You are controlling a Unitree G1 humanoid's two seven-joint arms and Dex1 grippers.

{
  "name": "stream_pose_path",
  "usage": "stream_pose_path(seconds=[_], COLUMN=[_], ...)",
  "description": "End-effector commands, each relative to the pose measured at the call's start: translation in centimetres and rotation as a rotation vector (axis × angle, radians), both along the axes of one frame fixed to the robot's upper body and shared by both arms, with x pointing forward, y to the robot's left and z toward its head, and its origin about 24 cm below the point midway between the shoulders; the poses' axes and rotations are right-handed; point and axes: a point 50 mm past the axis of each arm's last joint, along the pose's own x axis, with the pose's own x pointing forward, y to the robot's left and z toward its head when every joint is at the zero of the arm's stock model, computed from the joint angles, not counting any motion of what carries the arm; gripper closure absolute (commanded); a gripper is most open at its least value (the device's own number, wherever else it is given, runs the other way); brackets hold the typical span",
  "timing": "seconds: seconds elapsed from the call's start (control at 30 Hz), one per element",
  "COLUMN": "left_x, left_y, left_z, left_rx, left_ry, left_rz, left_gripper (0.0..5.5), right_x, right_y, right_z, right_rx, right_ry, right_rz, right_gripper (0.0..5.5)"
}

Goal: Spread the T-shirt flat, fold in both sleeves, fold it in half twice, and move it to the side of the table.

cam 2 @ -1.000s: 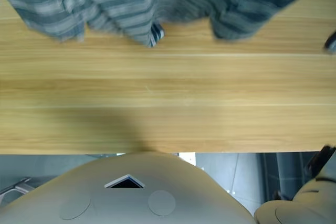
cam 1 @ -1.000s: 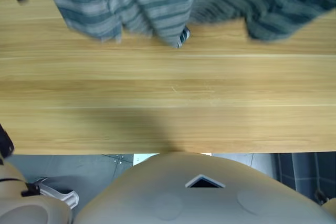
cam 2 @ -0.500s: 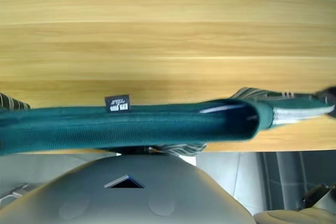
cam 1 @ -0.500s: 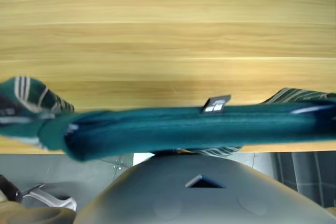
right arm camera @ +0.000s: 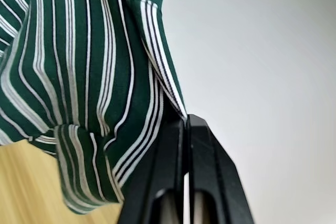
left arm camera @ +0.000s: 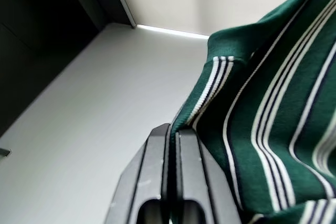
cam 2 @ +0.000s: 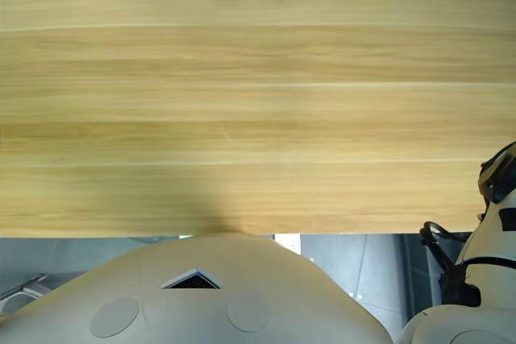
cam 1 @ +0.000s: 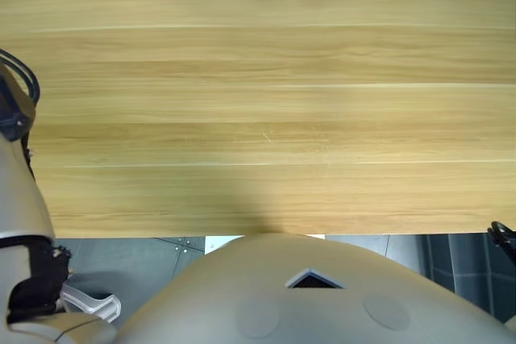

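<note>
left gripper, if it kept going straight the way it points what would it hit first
Its own load: the left gripper is shut on the ribbed edge of the dark green, white-striped T-shirt. Past that cloth the way looks free until a pale grey surface, depth unclear.

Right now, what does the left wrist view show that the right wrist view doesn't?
Left wrist view: the left gripper and a dark panel beyond it. Right wrist view: the right gripper and a corner of the light wooden table. Both: the dark green, white-striped T-shirt, with a ribbed edge pinched between shut black fingers, against a pale background.
</note>
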Motion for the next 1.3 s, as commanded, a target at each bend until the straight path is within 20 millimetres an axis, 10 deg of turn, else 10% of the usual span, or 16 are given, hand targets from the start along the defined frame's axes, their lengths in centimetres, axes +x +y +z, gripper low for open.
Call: stream_pose_path(seconds=[0.03,0.23,0.43,0.63,0.93,1.13,1.3], left_x=[-0.7,-6.8,-11.4,-16.2,-16.8,-9.4,6.4], left_y=[2.6,3.9,2.2,0.4,0.2,-0.1,-2.9], left_z=[-6.7,-18.3,-22.6,-20.0,-9.3,-5.6,-6.9], left_rx=[0.192,0.493,0.517,0.51,0.408,0.284,0.006], left_ry=[0.238,0.704,0.795,0.683,0.468,0.621,0.994], left_rz=[-0.015,-0.209,-0.357,-0.633,-1.076,-1.006,-0.458], left_gripper=[5.46,5.46,5.46,5.46,5.46,5.46,5.46], right_x=[-0.8,-8.2,-14.5,-16.7,-13.5,-6.7,9.4], right_y=[-1.1,2.4,3.7,3.2,3.0,2.5,5.6], right_z=[-2.7,-11.6,-11.1,-9.7,-6.7,-4.3,-5.8], right_rx=[-0.08,-0.41,-0.411,-0.372,-0.211,-0.051,0.125], right_ry=[0.122,0.493,0.426,0.37,0.36,0.419,0.634], right_rz=[0.025,0.512,0.767,0.856,1.107,1.034,0.261], right_gripper=[5.5,5.5,5.5,5.5,5.5,5.5,5.5])
